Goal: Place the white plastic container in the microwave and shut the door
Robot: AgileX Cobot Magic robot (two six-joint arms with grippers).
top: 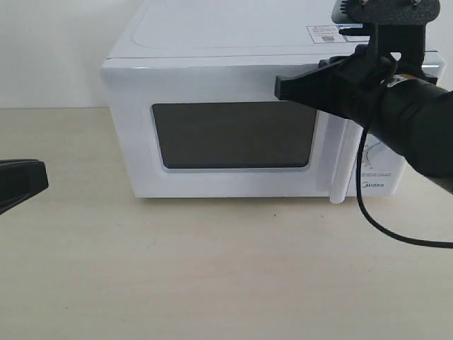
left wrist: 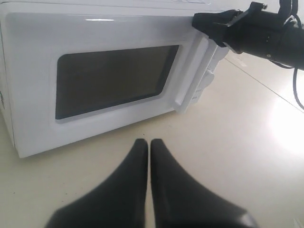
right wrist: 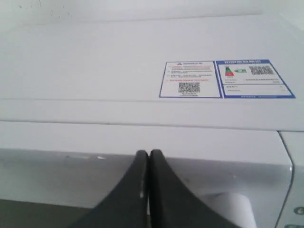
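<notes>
The right hand (top: 278, 86), fingers pressed together and empty, reaches level on its black arm to the upper edge of the door (top: 138, 152), just above the handle (top: 338, 163); whether it touches cannot be told. Beyond it the white microwave (top: 212, 42) stands on the worktop (top: 212, 269), door shut, stickers (right wrist: 223, 78) on top. The left hand (left wrist: 148, 142), likewise pinched together and empty, is held nearly level, pointing at the door.
</notes>
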